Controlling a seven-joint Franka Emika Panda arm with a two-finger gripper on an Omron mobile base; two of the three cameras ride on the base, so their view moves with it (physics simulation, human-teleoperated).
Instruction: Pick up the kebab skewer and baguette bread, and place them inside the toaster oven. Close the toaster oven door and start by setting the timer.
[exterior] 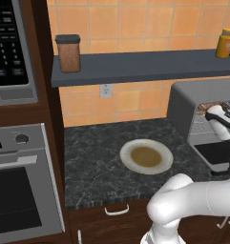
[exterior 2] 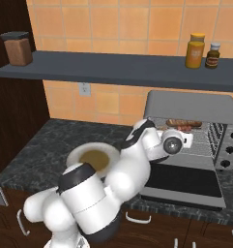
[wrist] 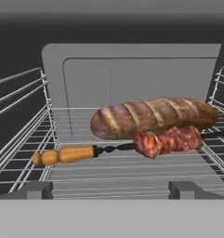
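Note:
The baguette bread lies across the wire rack inside the toaster oven. Just in front of it rests the kebab skewer, its tan handle pointing left. My gripper is open at the oven's mouth, its fingertips wide apart with nothing between them, a little short of both foods. The right base view shows my hand before the opening, with the baguette bread behind it. The toaster oven door hangs down, open. From the left, the toaster oven is at the right edge.
A white plate with a brown centre sits on the dark counter left of the oven. A brown canister and two jars stand on the shelf above. The wall oven and microwave fill the left side. The oven's knobs are on its right panel.

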